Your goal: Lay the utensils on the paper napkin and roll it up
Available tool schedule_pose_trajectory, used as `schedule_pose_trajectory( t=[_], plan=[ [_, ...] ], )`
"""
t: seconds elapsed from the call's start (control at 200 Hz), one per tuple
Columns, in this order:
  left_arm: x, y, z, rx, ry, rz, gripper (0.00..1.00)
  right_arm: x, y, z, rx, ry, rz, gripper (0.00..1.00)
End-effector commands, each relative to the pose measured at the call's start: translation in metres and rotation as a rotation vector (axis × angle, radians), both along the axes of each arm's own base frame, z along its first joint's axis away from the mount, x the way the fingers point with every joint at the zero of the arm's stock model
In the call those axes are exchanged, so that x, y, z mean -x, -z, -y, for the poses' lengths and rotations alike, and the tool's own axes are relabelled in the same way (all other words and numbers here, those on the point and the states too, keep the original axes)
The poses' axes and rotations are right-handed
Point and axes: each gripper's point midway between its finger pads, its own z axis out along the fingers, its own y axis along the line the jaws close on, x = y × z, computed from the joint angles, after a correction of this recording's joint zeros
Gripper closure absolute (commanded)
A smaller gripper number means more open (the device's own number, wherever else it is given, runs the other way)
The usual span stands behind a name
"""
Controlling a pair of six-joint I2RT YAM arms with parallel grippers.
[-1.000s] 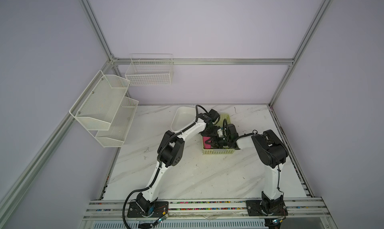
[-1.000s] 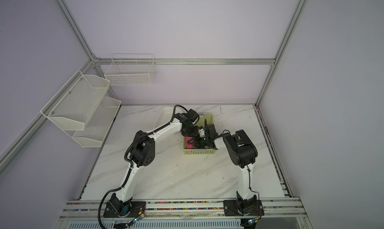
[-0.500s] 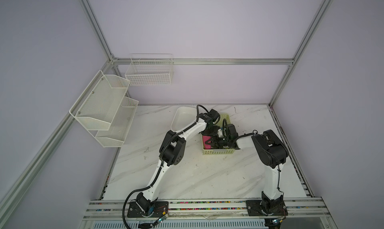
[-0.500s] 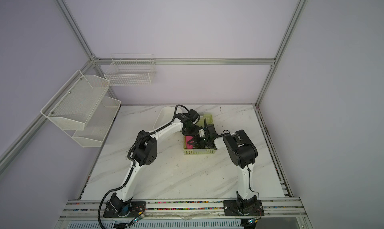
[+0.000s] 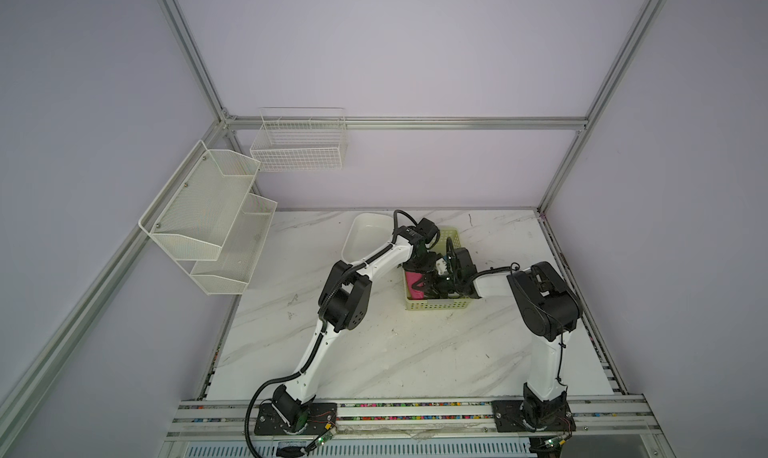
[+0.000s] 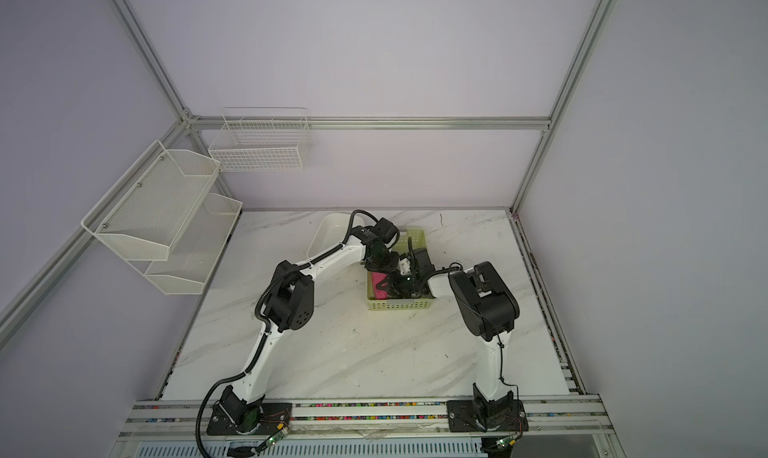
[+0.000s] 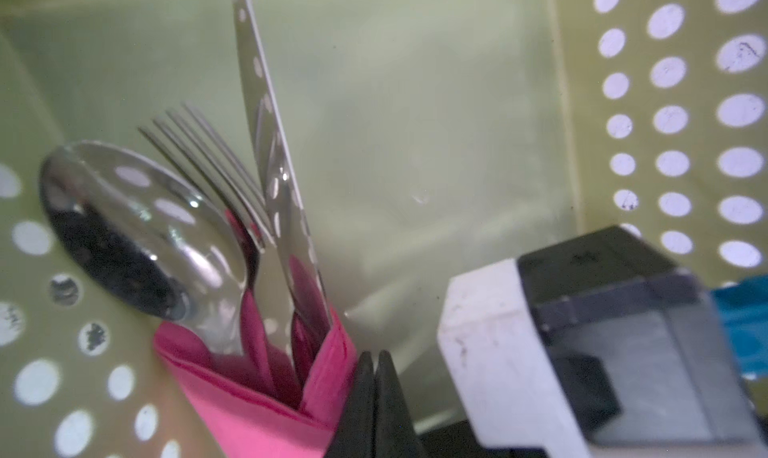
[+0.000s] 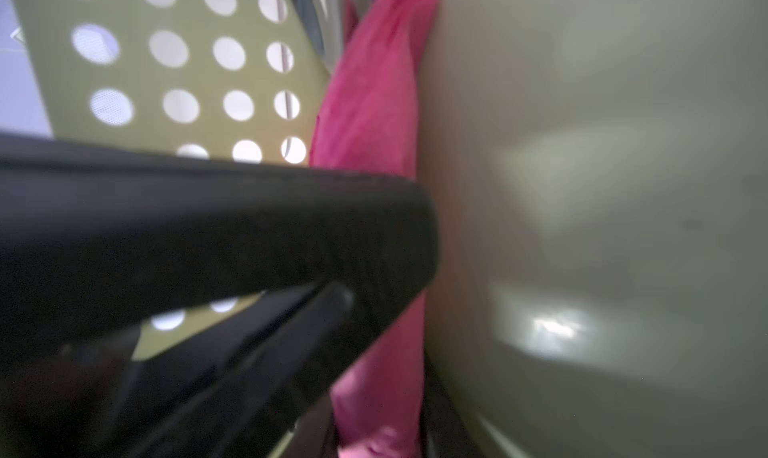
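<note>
The paper napkin (image 7: 249,414) is a pink roll wrapped round the utensils, lying in a pale green perforated basket (image 5: 436,304) along its left wall. A spoon (image 7: 124,227), a fork (image 7: 216,169) and a knife blade (image 7: 270,144) stick out of one end. In both top views the napkin (image 5: 415,283) (image 6: 379,283) shows under the two wrists. My left gripper (image 7: 374,358) is shut with nothing in it, its tips beside the roll. My right gripper (image 5: 434,287) reaches in from the right. The roll (image 8: 374,103) runs between its jaws, but blur hides any contact.
A white bin (image 5: 365,236) stands just behind and left of the basket. White mesh shelves (image 5: 208,219) hang on the left wall and a wire basket (image 5: 299,144) on the back wall. Marble tabletop (image 5: 395,352) lies in front.
Both grippers stay inside the basket over the roll. The left arm's elbow has shifted slightly to the right; so has the right arm's elbow.
</note>
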Motion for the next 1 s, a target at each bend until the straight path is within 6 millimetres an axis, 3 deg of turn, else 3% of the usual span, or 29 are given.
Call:
schedule_pose_trajectory(
  t=[0.0, 0.375, 0.705, 0.805, 0.91, 0.995],
  plan=[
    [0.039, 0.079, -0.045, -0.246, 0.021, -0.187, 1.00, -0.009, -0.024, 0.004, 0.027, 0.038, 0.081, 0.68],
    [0.042, 0.091, -0.050, -0.268, 0.030, -0.208, 1.00, -0.008, -0.031, 0.013, 0.088, 0.043, 0.105, 0.59],
    [0.041, 0.090, -0.049, -0.267, 0.039, -0.206, 1.00, -0.012, -0.065, 0.023, 0.135, 0.081, 0.173, 0.55],
    [0.040, 0.088, -0.047, -0.260, 0.039, -0.201, 1.00, -0.010, -0.071, 0.021, 0.114, 0.071, 0.181, 0.61],
    [0.038, 0.082, -0.046, -0.251, 0.039, -0.189, 1.00, -0.007, -0.076, 0.012, 0.043, 0.054, 0.182, 0.86],
    [0.034, 0.077, -0.044, -0.241, 0.035, -0.175, 1.00, -0.003, -0.077, 0.003, -0.021, 0.033, 0.164, 0.94]
  ],
)
